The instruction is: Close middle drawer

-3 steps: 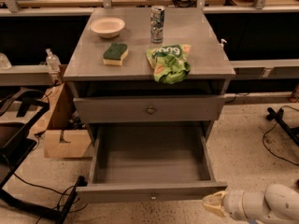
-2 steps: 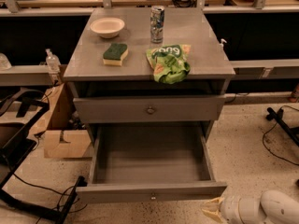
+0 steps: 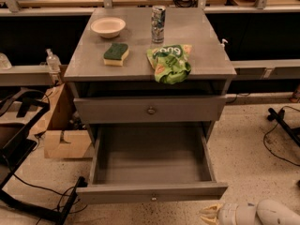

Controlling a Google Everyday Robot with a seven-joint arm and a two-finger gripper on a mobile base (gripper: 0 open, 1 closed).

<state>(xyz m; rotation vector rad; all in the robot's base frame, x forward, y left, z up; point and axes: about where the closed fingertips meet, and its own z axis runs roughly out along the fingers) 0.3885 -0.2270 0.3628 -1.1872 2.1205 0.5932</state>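
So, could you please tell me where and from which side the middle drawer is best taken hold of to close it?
Probably the small round knob centred on the low front panel of the middle drawer, approached from the front: the drawer is pulled out, and the panel is otherwise flat. The gripper sits low, to the right of that panel.

The bowl sat behind the sponge and the can behind the bag on the tabletop, while the claw lay before the right corner of the middle drawer.
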